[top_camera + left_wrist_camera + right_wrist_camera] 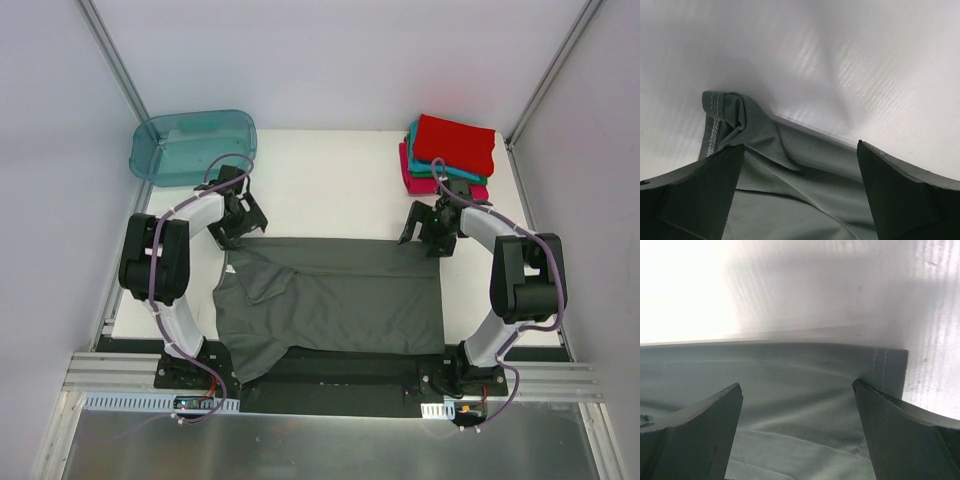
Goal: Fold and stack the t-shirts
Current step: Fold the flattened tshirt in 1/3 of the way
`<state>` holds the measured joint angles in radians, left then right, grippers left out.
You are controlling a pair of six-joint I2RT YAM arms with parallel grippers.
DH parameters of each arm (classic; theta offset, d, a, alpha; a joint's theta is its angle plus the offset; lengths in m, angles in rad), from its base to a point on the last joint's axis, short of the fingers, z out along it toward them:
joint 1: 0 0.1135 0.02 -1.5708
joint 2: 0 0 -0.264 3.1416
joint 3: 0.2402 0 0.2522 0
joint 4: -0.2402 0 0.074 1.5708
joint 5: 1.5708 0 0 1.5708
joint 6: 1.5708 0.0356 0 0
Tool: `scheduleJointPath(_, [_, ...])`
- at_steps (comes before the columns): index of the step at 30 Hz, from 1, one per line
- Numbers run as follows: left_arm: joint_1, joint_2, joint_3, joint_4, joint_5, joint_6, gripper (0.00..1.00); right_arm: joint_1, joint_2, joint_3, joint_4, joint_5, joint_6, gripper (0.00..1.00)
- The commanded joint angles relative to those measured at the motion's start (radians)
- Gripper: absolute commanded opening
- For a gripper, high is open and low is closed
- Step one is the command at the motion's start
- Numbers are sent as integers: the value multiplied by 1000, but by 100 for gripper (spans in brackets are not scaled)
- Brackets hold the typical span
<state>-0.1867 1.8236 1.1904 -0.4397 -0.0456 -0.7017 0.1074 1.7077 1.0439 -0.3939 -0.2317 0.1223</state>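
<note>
— What do the arms work on?
— A white table (330, 180), closed in by pale walls (320, 60), with metal frame posts (112, 55) running to the far corners.
— Any containers?
— One: a translucent teal tub (193, 145), just beyond the left gripper (243, 212) and a little to its left. The white surface shows through its floor.
— And the shirts?
— One dark grey t-shirt (340, 300) lies spread out. Its far edge is under both grippers and the rest runs back toward the arm bases. Part of it is folded in near the left arm. Just beyond the right gripper (432, 232) sits one stack (450, 155) of folded shirts: red (455, 143) on top, teal (424, 170) under it, then green, magenta (405, 160) lowest. Four colours show; I cannot tell whether more layers hide among them.
— Are the fingers holding anything?
— No. The left fingers (695, 195) stand wide apart, with a bunched, stitched hem corner just ahead between them. The right fingers (900, 435) are likewise spread over the shirt's straight edge, its corner just past the right-hand finger. Neither pair pinches cloth.
</note>
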Motion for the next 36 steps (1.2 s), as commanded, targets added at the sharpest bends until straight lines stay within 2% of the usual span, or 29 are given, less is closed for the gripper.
scheduleJointPath(1, [42,-40,-87,-37,-66,11,97,-21,12,11,-20,32,0,96])
scheduleJointPath(8, [49,32,-11,-39,-30,21,96,-26,67,37,-3,17,14,96])
scheduleJointPath(13, [75,98,78,-41,-4,-25,97,-58,110,82,-2,38,63,96])
scheduleJointPath(17, [84,184,208,-50,95,-24,96,-80,151,154,-11,19,71,96])
scheduleJointPath(26, [87,376,569,-151,106,-18,99,-101,289,396,-74,15,39,96])
scheduleJointPath(29, [89,343,574,-172,52,-18,99,-104,288,467,-121,52,39,96])
scheduleJointPath(32, [90,248,569,-206,-16,2,99,-104,215,511,-181,98,17,96])
scheduleJointPath(36, [89,15,459,-218,-57,30,99,-103,19,411,-189,166,5,96])
